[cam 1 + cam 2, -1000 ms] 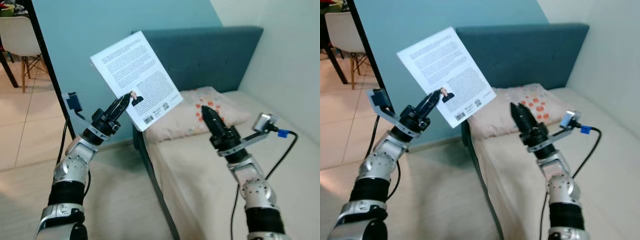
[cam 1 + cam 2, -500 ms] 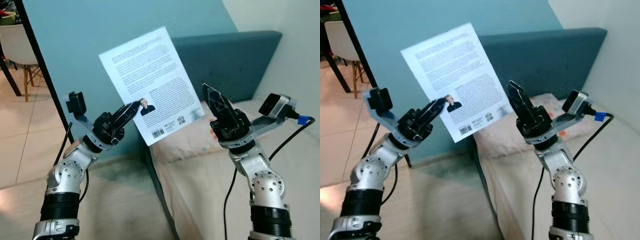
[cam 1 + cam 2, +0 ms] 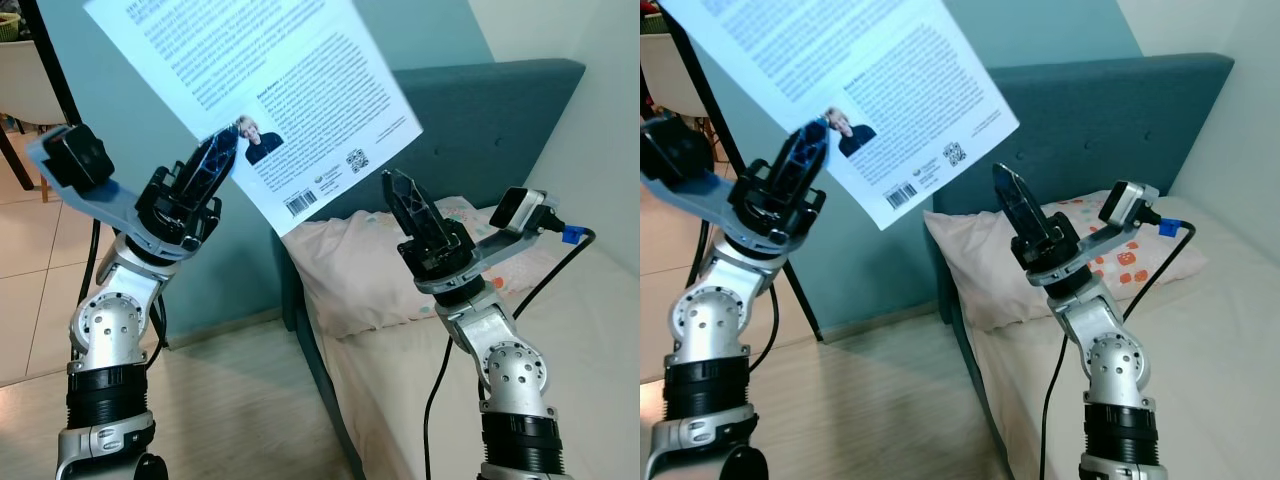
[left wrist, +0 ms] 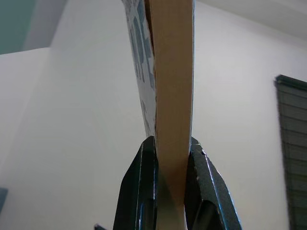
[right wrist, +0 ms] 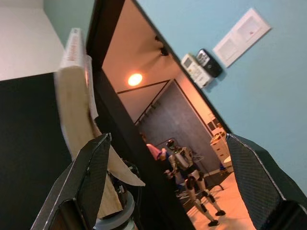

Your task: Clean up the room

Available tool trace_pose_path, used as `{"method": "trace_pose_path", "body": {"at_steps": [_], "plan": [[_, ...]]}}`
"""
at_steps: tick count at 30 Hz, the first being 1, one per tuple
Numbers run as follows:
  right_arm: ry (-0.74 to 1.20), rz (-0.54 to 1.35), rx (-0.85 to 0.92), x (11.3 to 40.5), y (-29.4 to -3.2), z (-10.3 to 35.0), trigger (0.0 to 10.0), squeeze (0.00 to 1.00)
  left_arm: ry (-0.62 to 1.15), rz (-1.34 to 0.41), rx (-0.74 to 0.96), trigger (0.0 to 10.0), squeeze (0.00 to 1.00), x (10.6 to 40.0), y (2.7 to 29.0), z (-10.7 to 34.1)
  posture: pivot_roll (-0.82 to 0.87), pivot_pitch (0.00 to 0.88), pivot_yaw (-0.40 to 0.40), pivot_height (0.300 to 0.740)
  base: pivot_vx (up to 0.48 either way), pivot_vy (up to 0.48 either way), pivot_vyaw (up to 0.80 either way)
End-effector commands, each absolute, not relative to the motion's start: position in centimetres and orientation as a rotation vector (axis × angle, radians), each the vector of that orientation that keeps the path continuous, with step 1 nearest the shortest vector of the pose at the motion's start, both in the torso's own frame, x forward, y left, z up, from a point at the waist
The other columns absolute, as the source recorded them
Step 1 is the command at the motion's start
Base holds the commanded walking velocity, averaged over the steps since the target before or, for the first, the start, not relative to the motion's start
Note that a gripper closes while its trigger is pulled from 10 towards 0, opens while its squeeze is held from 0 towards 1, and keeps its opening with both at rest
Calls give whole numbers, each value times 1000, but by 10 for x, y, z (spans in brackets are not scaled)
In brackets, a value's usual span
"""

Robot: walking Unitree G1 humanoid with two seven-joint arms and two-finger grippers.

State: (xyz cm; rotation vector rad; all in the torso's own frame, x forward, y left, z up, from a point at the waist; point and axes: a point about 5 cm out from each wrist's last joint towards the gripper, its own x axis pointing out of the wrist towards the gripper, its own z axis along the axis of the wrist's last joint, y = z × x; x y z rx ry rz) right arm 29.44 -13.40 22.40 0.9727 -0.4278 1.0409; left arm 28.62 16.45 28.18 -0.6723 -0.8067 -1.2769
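My left gripper (image 3: pixel 222 152) clamped on the book (image 3: pixel 262 92), raised high at left. Right gripper (image 3: pixel 403 200) fingers spread apart, hovering above the pillow (image 3: pixel 352 278).

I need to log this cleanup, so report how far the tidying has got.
Done: the white paperback book is off any surface, lifted high beside the teal upholstered bed. In hand: the left tool is shut on its lower edge; the right tool is open, raised beneath the book without touching it. Left: putting the book away. The spotted cream pillow lies on the bed.
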Motion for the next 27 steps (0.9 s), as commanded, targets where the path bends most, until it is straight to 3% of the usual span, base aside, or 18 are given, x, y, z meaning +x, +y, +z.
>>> {"method": "trace_pose_path", "body": {"at_steps": [1,13,27], "plan": [[-432,1054,971,291,-132,228,10000,0,-820,-1320,-649,10000,0,281,162,286,-73,0,-53,731,0,0,0],[-420,1326,938,264,-114,237,10000,0,-786,-1305,-688,10000,0,279,156,280,-68,0,-54,731,0,0,0],[-446,1239,939,271,-114,242,10000,0,-779,-1337,-689,10000,0,275,151,280,-69,0,-50,731,0,0,0]]}}
